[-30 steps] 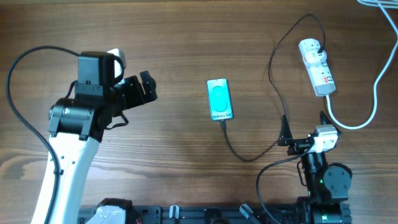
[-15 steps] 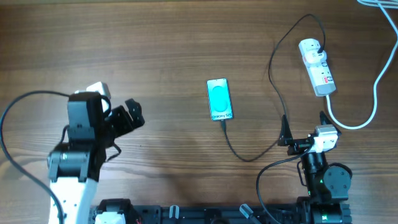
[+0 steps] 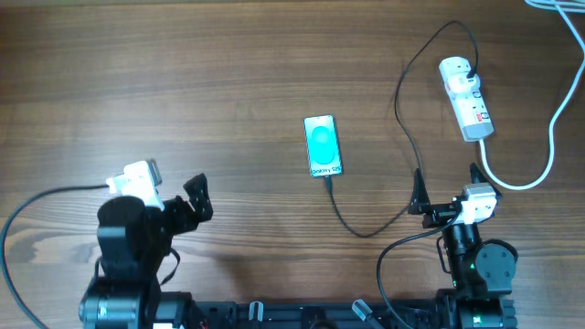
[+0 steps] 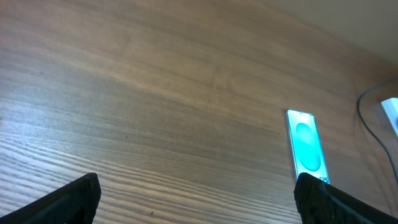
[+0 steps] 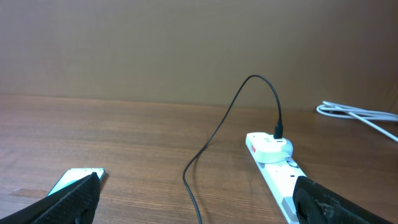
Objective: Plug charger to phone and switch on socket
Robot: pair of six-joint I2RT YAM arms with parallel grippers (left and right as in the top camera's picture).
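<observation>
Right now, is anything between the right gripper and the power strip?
Nothing visible. Bare table lies between the open right gripper and the power strip; the black charger cable runs left of that path, the white cord right.

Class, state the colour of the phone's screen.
The phone screen is teal; overhead view shows it best.

The table [image 3: 183,55] is matt, grained brown wood; the socket [image 3: 466,105] is smooth white plastic; the phone [image 3: 323,144] has a glossy screen; the charger [image 3: 398,100] looks matt black.

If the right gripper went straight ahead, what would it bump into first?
Probably the thin black charger, which runs up the middle of the right gripper's path. The socket sits off to the right. Depth is hard to judge.
</observation>
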